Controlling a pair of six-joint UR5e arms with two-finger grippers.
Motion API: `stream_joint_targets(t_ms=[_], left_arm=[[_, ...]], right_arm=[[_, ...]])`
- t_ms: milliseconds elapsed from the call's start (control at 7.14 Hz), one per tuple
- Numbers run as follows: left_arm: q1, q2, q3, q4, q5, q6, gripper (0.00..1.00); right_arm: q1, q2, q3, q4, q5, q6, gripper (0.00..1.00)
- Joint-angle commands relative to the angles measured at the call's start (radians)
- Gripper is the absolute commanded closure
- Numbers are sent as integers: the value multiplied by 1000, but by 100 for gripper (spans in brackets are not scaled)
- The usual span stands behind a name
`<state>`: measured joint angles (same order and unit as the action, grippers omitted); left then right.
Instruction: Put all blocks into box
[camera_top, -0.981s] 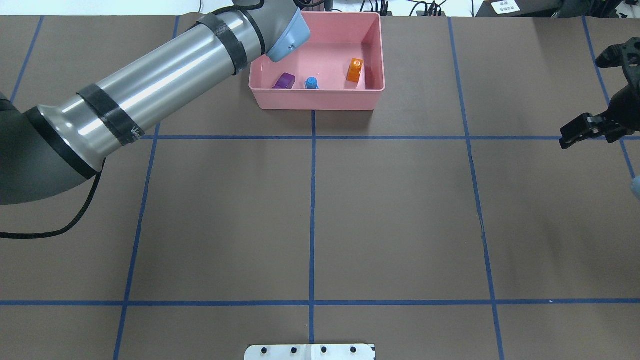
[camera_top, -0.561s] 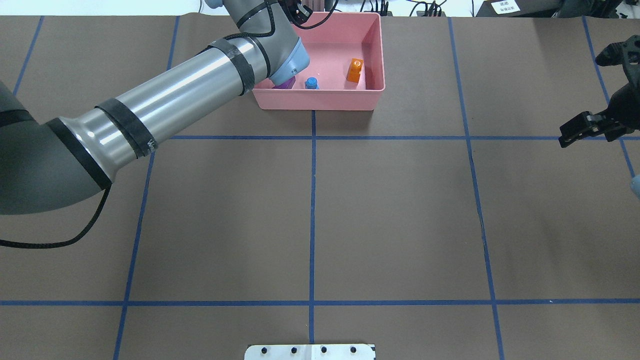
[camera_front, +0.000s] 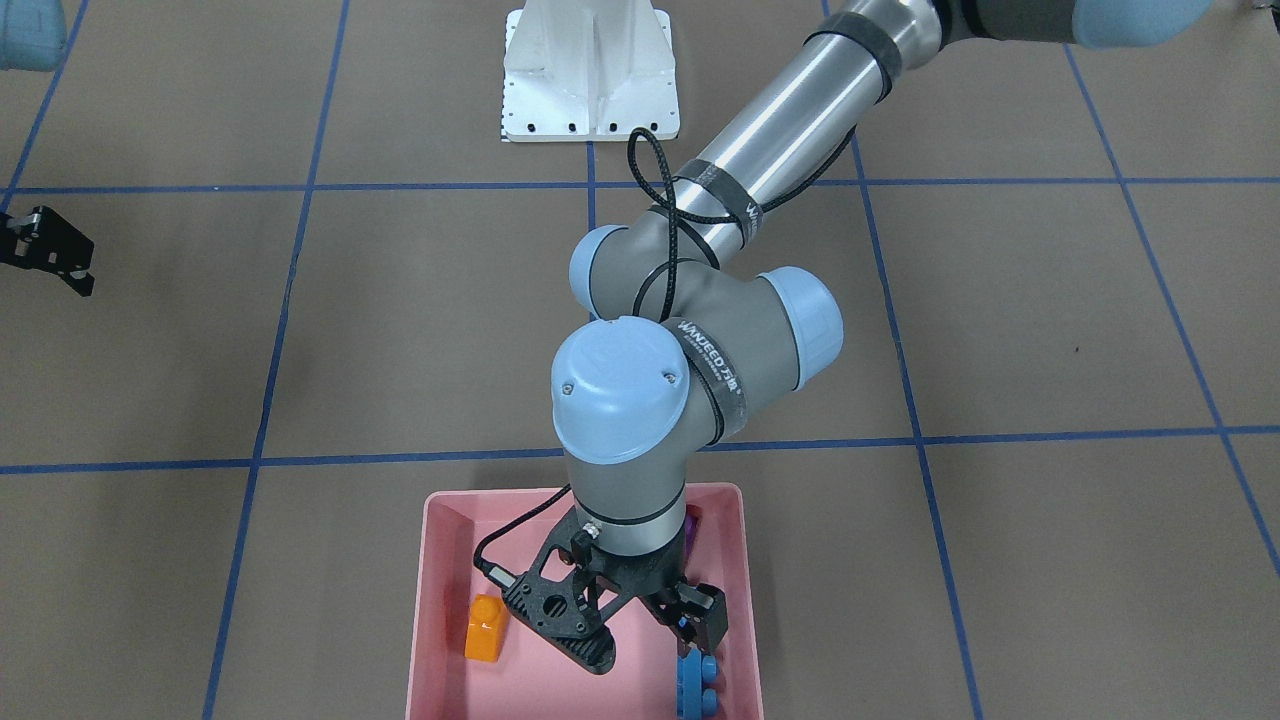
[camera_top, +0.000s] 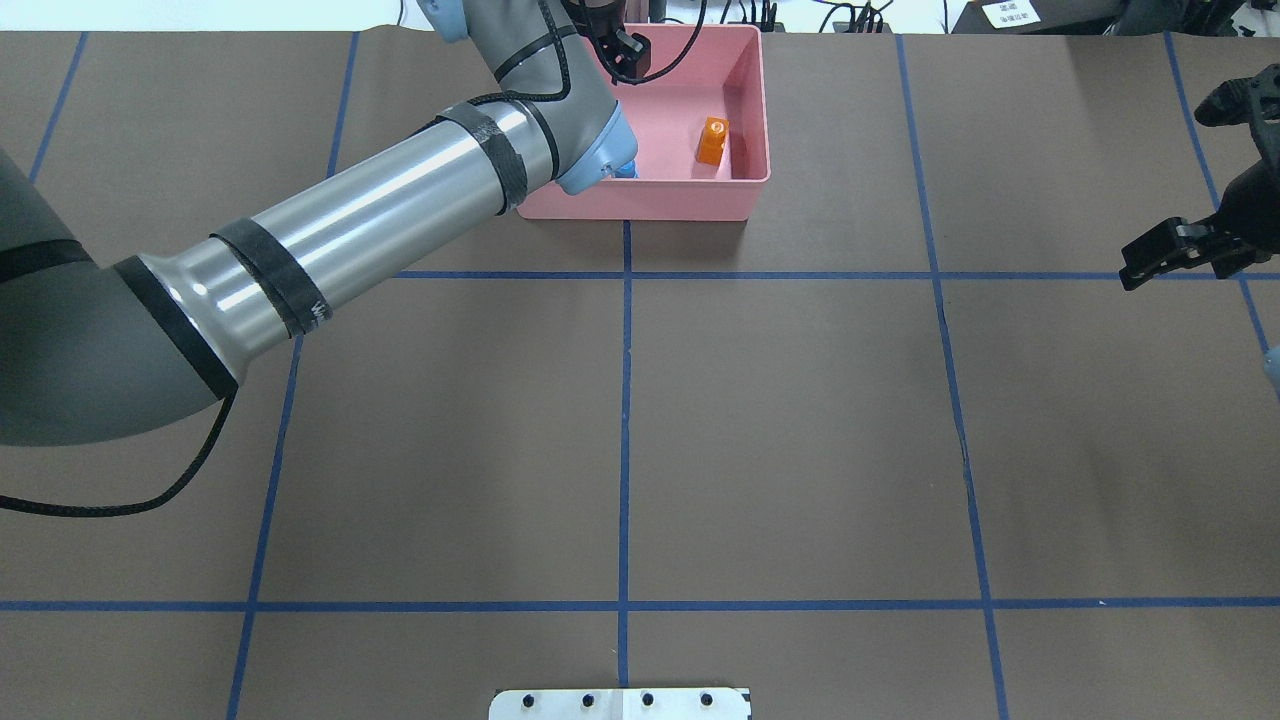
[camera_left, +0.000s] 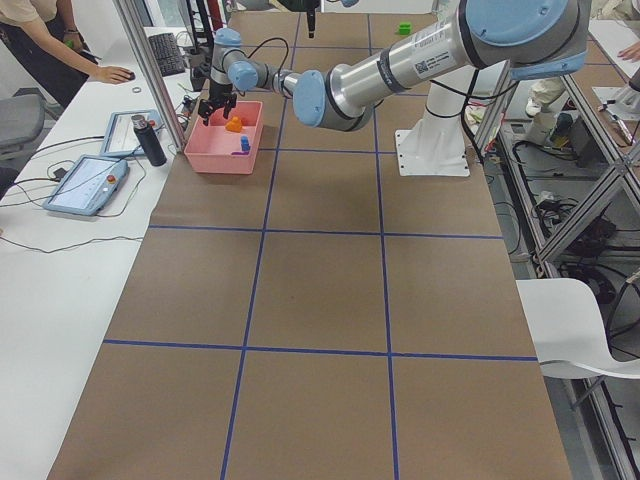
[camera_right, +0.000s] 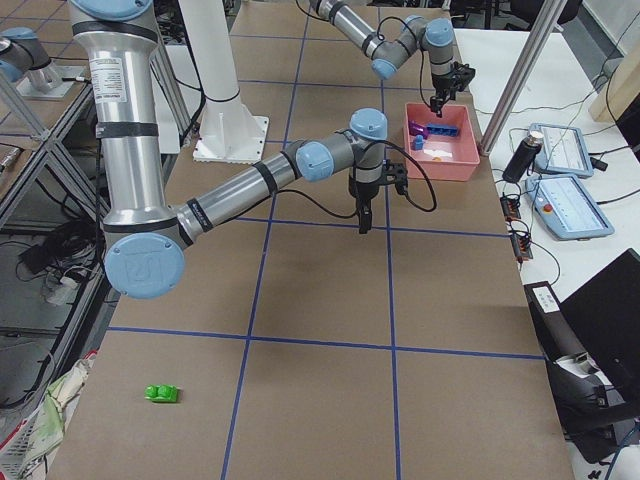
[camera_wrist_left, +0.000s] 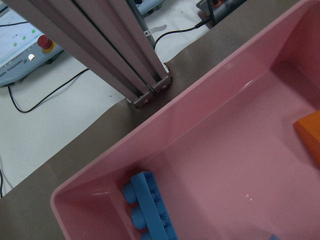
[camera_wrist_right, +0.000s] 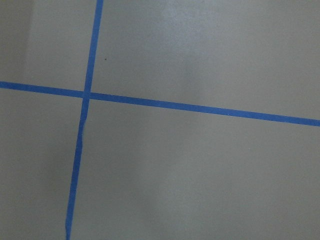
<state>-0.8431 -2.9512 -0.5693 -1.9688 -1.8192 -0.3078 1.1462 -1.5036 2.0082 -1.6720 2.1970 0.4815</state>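
The pink box (camera_front: 440, 600) stands at the table's far middle (camera_top: 650, 205). In it lie the orange brick (camera_front: 485, 628), the long blue brick (camera_front: 700, 685) in a corner and the purple brick (camera_front: 692, 525), partly hidden by my wrist. The tiny blue brick (camera_right: 418, 142) shows in the exterior right view. The left wrist view shows the long blue brick (camera_wrist_left: 147, 207) and the orange brick's edge (camera_wrist_left: 310, 135). My left gripper (camera_front: 655, 650) is open and empty above the box floor, beside the long blue brick. The green brick (camera_right: 162, 393) lies on the table far from the box. My right gripper (camera_top: 1165, 200) is open and empty over bare table.
The white robot base (camera_front: 590, 70) stands at the table's near edge. Blue tape lines (camera_top: 625, 400) grid the brown table. A bottle (camera_left: 150, 140), tablets and cables lie on the side bench beyond the box. A metal frame post (camera_wrist_left: 125, 55) stands just behind the box.
My left arm has swung further right over the box, and in the overhead view it now hides the purple brick and most of the tiny blue one. The right arm has barely moved.
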Motion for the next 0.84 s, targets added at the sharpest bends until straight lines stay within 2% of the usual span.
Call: stream_joint_targets(t_ms=[0,280,420,701], left_arm=[[-72,15,-79,118,-197,45,1],[-154,111,-249,323,-364,90,1],[-190,204,-332,340,-446,91,1],[-266,367,-449,347,-474,251,0]], right_arm=[[50,-93,48,0,3,-62,1],[131,-234,101,0,3,-221,1],[179,-312,106,0,3,-336,1],[292,-479,95,0,1,-572,1]])
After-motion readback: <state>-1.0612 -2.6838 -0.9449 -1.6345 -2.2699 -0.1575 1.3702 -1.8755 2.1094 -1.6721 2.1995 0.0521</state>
